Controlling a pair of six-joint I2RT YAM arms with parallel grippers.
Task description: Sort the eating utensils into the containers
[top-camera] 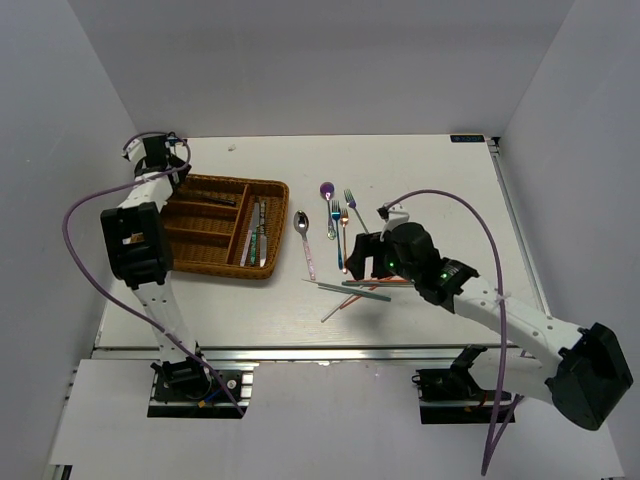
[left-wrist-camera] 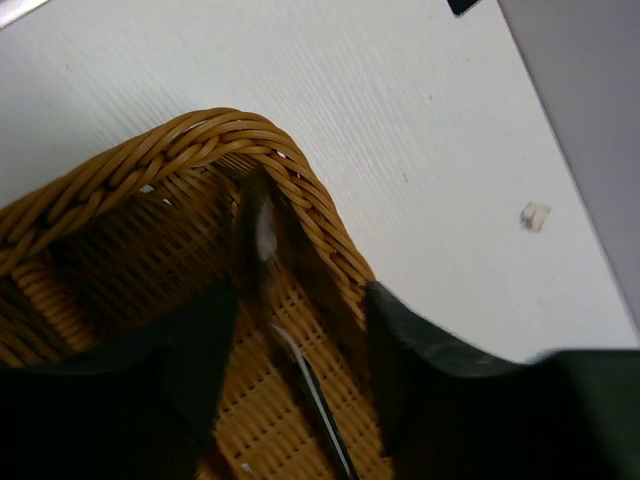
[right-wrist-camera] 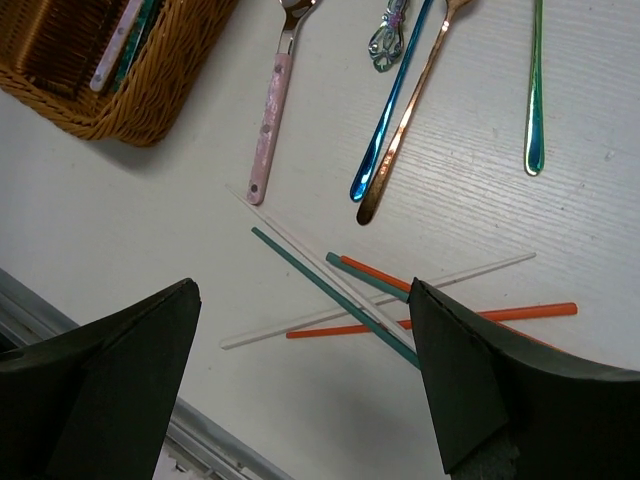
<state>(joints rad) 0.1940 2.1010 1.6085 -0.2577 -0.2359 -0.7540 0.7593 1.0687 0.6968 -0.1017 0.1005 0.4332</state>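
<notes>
The brown wicker tray (top-camera: 262, 188) lies left of centre and holds several utensils (top-camera: 256, 232). My left gripper (top-camera: 157, 158) hangs over its far left corner; in the left wrist view it (left-wrist-camera: 302, 300) is open and empty above the tray's corner (left-wrist-camera: 215, 135), with a slim dark and silver utensil (left-wrist-camera: 312, 395) lying in the tray below. My right gripper (top-camera: 361, 263) is wide open and empty well above the table, near the crossed teal, orange and pale chopsticks (top-camera: 352, 288). In the right wrist view it (right-wrist-camera: 302, 295) frames those chopsticks (right-wrist-camera: 345, 292).
On the table right of the tray lie a pink-handled spoon (top-camera: 305, 243), a purple spoon (top-camera: 328, 202), a blue fork (top-camera: 337, 232), a copper fork (top-camera: 345, 228) and a green fork (top-camera: 354, 209). The right wrist view shows them (right-wrist-camera: 268, 120) and the tray's near corner (right-wrist-camera: 130, 105).
</notes>
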